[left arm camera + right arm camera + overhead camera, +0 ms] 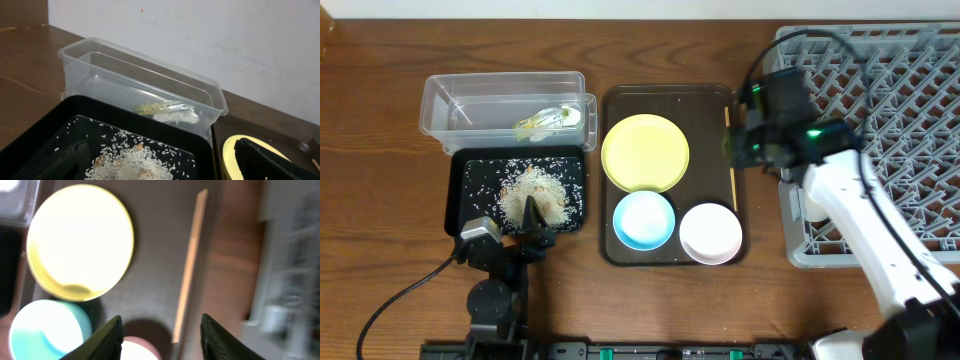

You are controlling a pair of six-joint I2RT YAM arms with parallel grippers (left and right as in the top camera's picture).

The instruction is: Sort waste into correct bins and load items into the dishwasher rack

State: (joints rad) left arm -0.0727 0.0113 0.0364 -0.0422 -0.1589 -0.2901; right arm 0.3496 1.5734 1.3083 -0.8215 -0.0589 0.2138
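The clear tub point(505, 100) holds the green-and-yellow wrapper point(550, 118), which also shows in the left wrist view point(167, 111). The black tray point(465, 195) holds a heap of rice scraps point(532, 192). My left gripper point(533, 213) hangs open and empty over the rice point(135, 160). On the brown serving tray sit the yellow plate point(645, 152), the light-blue bowl point(643, 220), the white-pink bowl point(710, 232) and the chopsticks point(732, 165). My right gripper point(162, 337) is half open and empty above a chopstick point(190, 265). The grey rack point(890, 90) is at the right.
The brown serving tray point(620, 100) lies between the bins and the rack. A small white shape point(812, 207) sits in the rack's near left corner, partly hidden by my right arm; it may be the cup. A cable trails at the front left.
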